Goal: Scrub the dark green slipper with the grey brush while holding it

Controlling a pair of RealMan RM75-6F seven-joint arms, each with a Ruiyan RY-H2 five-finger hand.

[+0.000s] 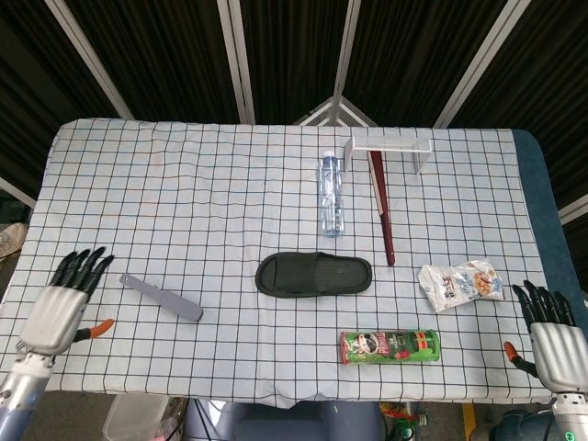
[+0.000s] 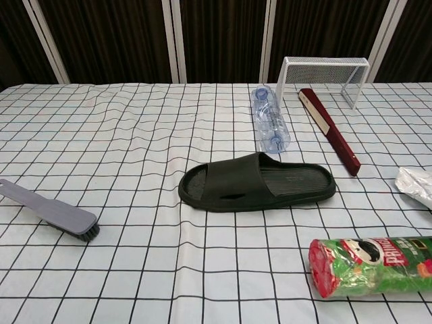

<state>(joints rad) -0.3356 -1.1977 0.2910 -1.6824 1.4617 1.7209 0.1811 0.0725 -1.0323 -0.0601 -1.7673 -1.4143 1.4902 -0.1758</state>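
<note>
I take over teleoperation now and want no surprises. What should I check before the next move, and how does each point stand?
1. Grey brush free to pick up: ok, lying on the cloth, no hand on it.
2. Left hand empty, fingers apart: ok.
3. Right hand empty, fingers apart: ok.
4. Dark green slipper held: not ok, it lies untouched mid-table.
5. Path from brush to slipper free: ok, only bare cloth between them.
6. Brush bristles face down: ok in the chest view.
</note>
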